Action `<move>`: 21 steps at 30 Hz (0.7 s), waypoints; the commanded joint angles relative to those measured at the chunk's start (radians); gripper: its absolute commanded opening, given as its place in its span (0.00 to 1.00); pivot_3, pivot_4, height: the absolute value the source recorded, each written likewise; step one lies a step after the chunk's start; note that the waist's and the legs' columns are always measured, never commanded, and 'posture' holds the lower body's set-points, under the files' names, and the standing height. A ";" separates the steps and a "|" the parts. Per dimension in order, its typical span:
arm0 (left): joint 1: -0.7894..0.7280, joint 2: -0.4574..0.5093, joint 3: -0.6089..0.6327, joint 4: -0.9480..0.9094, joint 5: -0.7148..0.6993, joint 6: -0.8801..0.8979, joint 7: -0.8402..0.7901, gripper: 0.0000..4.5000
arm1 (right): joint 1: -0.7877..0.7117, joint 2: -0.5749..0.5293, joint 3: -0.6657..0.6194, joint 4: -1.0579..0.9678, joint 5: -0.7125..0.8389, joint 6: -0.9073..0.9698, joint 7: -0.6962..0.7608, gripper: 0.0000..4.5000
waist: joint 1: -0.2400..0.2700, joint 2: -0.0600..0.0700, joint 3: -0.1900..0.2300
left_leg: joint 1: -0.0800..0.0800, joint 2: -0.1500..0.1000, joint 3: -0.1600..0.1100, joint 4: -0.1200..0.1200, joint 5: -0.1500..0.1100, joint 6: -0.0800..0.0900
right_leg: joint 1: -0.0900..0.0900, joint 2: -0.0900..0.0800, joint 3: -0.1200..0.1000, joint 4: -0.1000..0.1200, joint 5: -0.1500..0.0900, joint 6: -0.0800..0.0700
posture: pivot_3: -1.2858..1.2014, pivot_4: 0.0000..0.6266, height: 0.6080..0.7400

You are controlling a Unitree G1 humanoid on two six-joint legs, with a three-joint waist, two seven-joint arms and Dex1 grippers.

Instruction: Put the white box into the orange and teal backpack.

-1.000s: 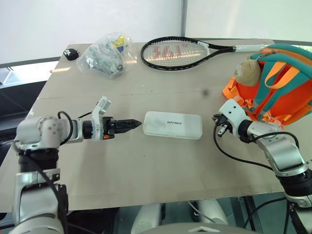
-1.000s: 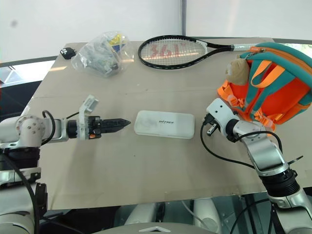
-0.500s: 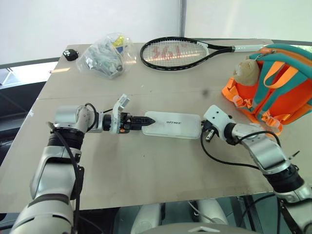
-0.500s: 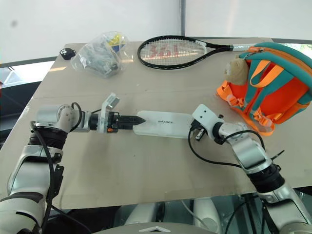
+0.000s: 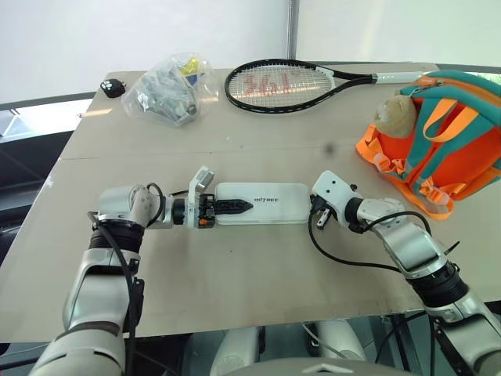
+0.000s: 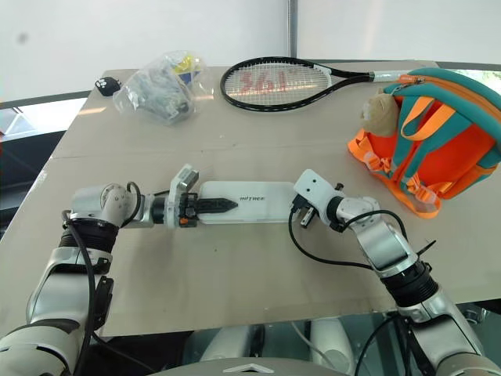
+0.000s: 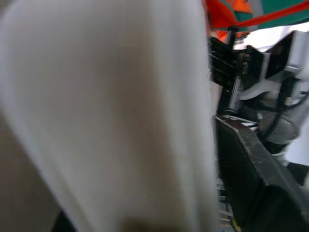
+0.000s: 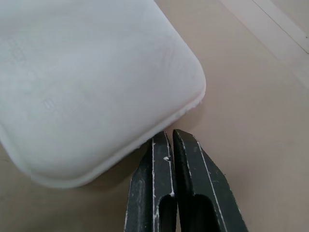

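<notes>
white box (image 5: pixel 262 204): flat on the table (image 5: pixel 235 290), mid-way between the two arms, long side running left to right; not yet lifted, still well apart from the bag.

left gripper (image 5: pixel 233 207): laid level over the box's left end, one black finger (image 5: pixel 235 206) resting on the lid. Box edge passing between the fingers in the left wrist view (very close and blurred), so probably straddling that end for a pinch. Whether the grip has actually closed on it: cannot tell.

right gripper (image 8: pixel 173 145): fingers pressed together, nothing between them, tips touching the box's right edge near a rounded corner. Likely serving as a stop, bracing the box so the left side can work onto it without sliding it away.

orange and teal backpack (image 5: pixel 438 133): standing at the table's right side, plush toy (image 5: pixel 395 113) on its near face, just beyond the right arm. Placed there within reach for the drop-in; opening not readable from here.

clutter: tennis racket (image 5: pixel 290 82), clear plastic bag (image 5: pixel 168 90) and a small black object (image 5: pixel 113 88) along the far edge, well apart from the work.

step in hand: securing the box at both ends before any lift.
</notes>
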 commanded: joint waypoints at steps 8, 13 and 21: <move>0.040 -0.043 0.172 -0.151 -0.074 -0.085 0.066 0.24 | 0.293 -0.093 -0.585 -0.491 0.313 0.196 0.037 0.00 | 0.022 -0.001 0.000 | -0.001 0.000 -0.004 0.001 0.000 0.000 | 0.000 -0.001 0.000 0.000 0.000 0.000 | 0.52 0.24 1.00; 0.072 -0.089 0.285 -0.281 -0.131 -0.092 0.157 0.24 | 0.385 -0.054 -1.060 -0.690 0.550 0.437 -0.004 0.41 | 0.029 0.000 0.000 | -0.001 0.000 -0.004 0.001 0.000 0.000 | 0.001 -0.002 0.000 0.000 0.000 0.000 | 0.52 0.24 1.00; 0.140 -0.112 0.300 -0.464 -0.164 -0.155 0.198 0.24 | 0.259 -0.047 -1.155 -0.612 0.634 0.628 -0.190 0.99 | 0.022 -0.001 0.000 | 0.002 0.000 0.000 0.000 0.000 0.000 | 0.001 -0.005 0.003 0.002 0.000 0.000 | 0.52 0.24 1.00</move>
